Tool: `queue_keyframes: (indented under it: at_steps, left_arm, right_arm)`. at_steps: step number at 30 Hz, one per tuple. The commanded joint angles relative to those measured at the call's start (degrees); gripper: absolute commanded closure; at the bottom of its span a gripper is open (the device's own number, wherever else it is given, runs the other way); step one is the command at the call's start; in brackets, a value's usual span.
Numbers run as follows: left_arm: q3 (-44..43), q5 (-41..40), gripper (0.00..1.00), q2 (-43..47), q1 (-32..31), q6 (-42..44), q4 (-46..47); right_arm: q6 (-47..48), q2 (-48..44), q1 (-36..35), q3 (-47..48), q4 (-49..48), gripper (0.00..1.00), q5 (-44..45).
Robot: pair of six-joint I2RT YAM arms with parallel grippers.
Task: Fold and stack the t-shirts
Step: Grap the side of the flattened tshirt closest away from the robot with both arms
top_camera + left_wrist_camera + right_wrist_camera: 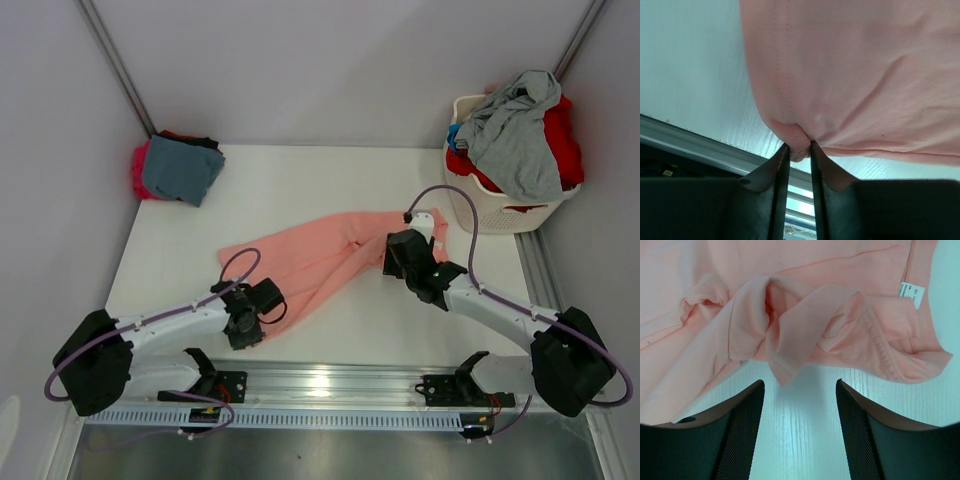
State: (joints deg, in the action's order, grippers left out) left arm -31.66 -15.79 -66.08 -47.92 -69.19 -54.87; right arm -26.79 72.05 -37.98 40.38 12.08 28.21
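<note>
A salmon-pink t-shirt lies crumpled and stretched diagonally across the middle of the white table. My left gripper is at the shirt's near left edge. In the left wrist view its fingertips pinch a small fold of the pink cloth. My right gripper hovers over the shirt's right end, open. In the right wrist view its jaws stand wide apart over bare table, just short of a bunched fold of the shirt. A white label shows near the collar.
A white slotted basket at the back right holds a grey shirt and a red one. A folded pile sits at the back left, teal over magenta. A metal rail runs along the near edge.
</note>
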Motion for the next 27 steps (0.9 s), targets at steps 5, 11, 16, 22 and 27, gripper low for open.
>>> queue_keyframes:
  at_steps: [5,11,16,22,27]
  left_arm:
    - [-2.44,0.94,0.94,-1.51,-0.86,1.25,0.37]
    - [-2.61,0.85,0.99,1.3,-0.86,0.72,-0.23]
    - [-3.32,-0.91,0.99,3.94,-0.86,0.11,-1.9]
    - [-3.41,-1.17,0.99,5.0,-0.86,-0.07,-1.64]
    - [-3.58,-1.17,0.99,5.0,-0.86,0.28,-1.64]
  right_arm:
    - [-0.46,-1.91,0.8,0.05,-0.91,0.37,1.76]
    - [-0.28,0.28,0.97,0.22,-1.88,0.37,1.5]
    - [-0.2,2.83,1.06,0.31,-2.93,0.38,1.68]
    - [-0.46,5.2,1.5,-0.48,-4.51,0.38,1.06]
    - [-0.72,7.14,1.68,-0.39,-6.44,0.42,-0.95]
